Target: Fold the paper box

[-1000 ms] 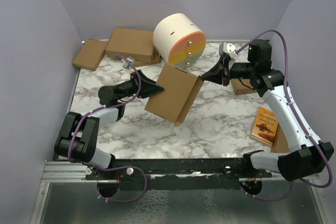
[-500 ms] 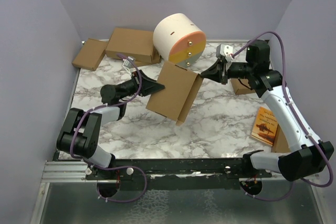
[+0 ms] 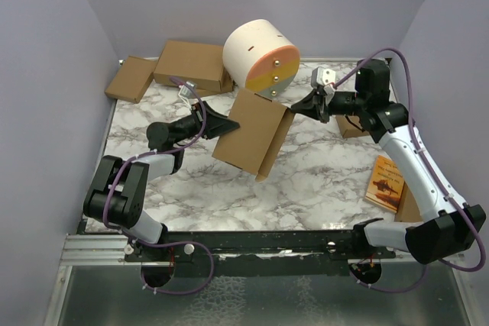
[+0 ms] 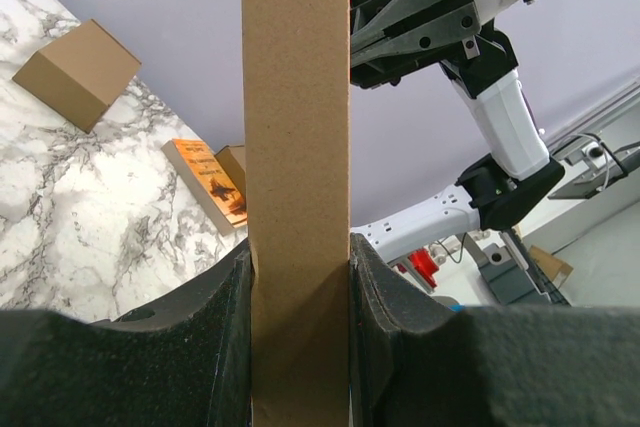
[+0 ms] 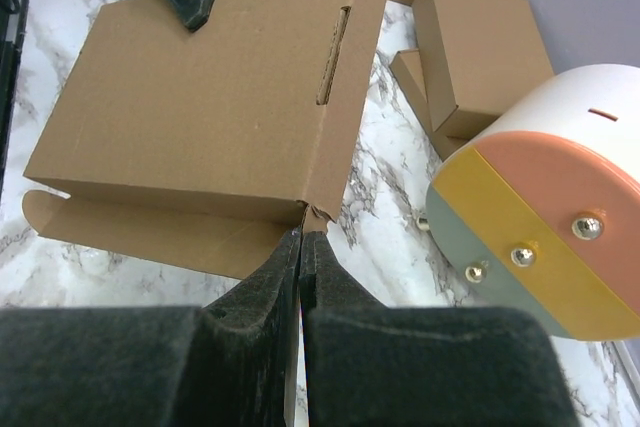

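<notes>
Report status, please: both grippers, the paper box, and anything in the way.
Left gripper shut on the paper box, box held up, tilted. Right gripper shut, tips at its corner. White drum close behind the box.

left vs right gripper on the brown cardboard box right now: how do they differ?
Grip: the left gripper clamps the flat brown cardboard box, one edge wedged between its jaws. The right gripper is shut, with its tip just at a box corner; whether it pinches cardboard is unclear.
Opening: left jaws stand apart by the box's thickness; right jaws meet.
Side: left is at the box's left edge, right at its far right corner.
Shared: both meet the same box.
</notes>
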You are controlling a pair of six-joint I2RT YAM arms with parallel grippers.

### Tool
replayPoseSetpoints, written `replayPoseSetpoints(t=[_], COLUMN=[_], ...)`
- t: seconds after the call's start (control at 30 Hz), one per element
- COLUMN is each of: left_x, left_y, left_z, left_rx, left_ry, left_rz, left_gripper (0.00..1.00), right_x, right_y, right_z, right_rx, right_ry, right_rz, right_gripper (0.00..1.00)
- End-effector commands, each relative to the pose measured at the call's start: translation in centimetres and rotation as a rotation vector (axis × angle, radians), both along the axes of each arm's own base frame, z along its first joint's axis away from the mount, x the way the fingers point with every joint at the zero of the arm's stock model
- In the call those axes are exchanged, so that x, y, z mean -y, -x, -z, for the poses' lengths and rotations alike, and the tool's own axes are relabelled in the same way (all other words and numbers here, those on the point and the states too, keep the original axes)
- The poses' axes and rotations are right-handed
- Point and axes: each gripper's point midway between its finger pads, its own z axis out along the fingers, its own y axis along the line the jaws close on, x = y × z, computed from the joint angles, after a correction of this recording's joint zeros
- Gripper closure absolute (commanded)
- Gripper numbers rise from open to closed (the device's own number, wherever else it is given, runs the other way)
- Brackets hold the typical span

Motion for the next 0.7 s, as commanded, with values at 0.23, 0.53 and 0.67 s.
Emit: replayPoseSetpoints(t=[0.23,0.53,0.67], left_x=[-0.94,-0.90,-0.85], left_y=[0.63,0.53,0.56], left_z=[-4.62,-4.47,-4.37], left_rx=[0.247,0.243,0.241], left_ry=[0.120,0.115,0.110], left_rz=[-0.061,-0.054,-0.047], left_gripper=[1.00,1.00,1.00], right_x=[-0.48,-0.48,-0.43], right_y=[1.64,1.80,2.06], right_z=[1.04,0.99,1.17], right_rx=[-0.013,0.000,0.002], right_ry=[0.006,0.005,0.009], right_rz=[-0.052,-0.060,-0.069], right_gripper=[0.99,0.99,0.99])
